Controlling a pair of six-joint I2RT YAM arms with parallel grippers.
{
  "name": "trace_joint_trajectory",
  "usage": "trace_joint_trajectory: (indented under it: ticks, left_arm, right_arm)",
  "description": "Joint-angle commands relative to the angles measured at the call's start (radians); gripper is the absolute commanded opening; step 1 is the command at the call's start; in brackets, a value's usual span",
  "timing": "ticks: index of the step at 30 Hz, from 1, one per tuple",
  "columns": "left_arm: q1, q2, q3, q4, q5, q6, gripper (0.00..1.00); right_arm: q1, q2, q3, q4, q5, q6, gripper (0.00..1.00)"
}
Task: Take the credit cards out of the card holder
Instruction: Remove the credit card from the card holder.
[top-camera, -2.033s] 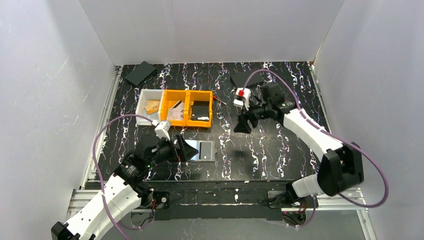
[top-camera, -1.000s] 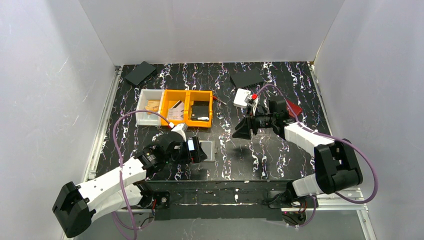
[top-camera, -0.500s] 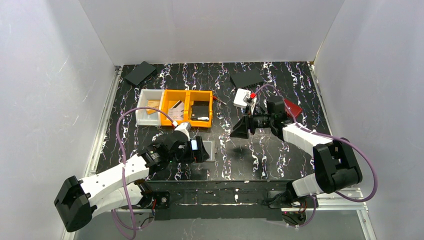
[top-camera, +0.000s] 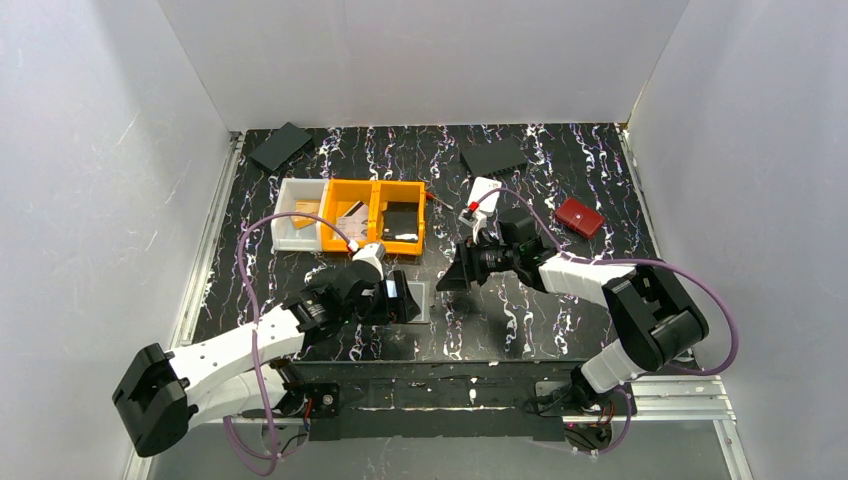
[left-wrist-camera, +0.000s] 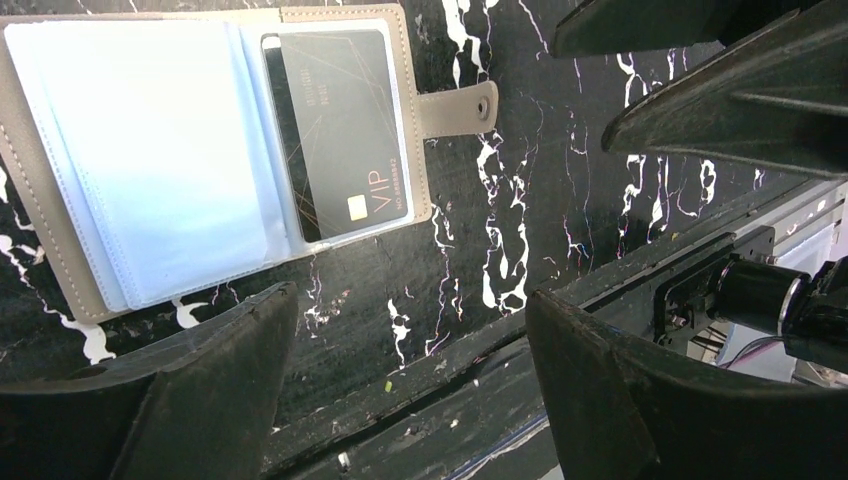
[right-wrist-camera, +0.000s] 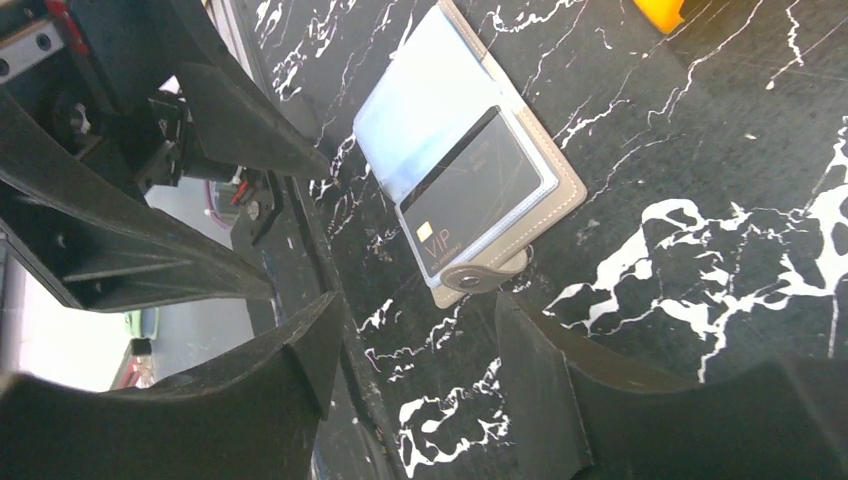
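Note:
The card holder (left-wrist-camera: 60, 190) lies open and flat on the table, its snap tab (left-wrist-camera: 462, 106) pointing away from the fold. A dark card marked VIP (left-wrist-camera: 340, 130) sits in the clear sleeve of one half. The other half shows pale blue sleeves (left-wrist-camera: 140, 150); I cannot tell whether they hold credit cards. My left gripper (left-wrist-camera: 410, 300) hovers open just beside the holder's long edge, nothing between its fingers. My right gripper (right-wrist-camera: 418, 310) stands open close to the tab (right-wrist-camera: 478, 275), also empty. From above, the left gripper (top-camera: 400, 298) covers most of the holder (top-camera: 425, 300).
A red wallet (top-camera: 579, 216) lies at the right. A small white case (top-camera: 486, 192) sits behind the right arm. Two orange bins (top-camera: 378, 215) and a white bin (top-camera: 297, 225) stand behind the holder. Black pads (top-camera: 281, 145) (top-camera: 494, 156) lie at the back.
The right gripper has moved left and nearer, up to the holder's tab side, uncovering the red wallet. The left gripper has crept right over the holder, its jaws a little narrower.

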Motion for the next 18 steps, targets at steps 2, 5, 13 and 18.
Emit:
trace_joint_trajectory:
  ticks: [2,5,13,18]
  left_arm:
    - [-0.006,0.023,-0.018,0.060,-0.034,0.015,0.79]
    - [-0.006,0.037,-0.021,0.077,-0.041,0.026,0.75]
    - [-0.007,0.144,0.075,-0.057,-0.104,0.020,0.70]
    - [-0.029,0.229,0.169,-0.159,-0.159,0.016,0.67]
  right_arm:
    - [0.023,-0.023,0.004,0.088,0.052,0.112,0.64]
    - [0.023,-0.014,0.005,0.096,0.051,0.135,0.62]
    - [0.023,-0.023,0.030,0.063,0.054,0.119,0.45]
    - [0.023,-0.001,0.043,0.040,0.050,0.103,0.33]
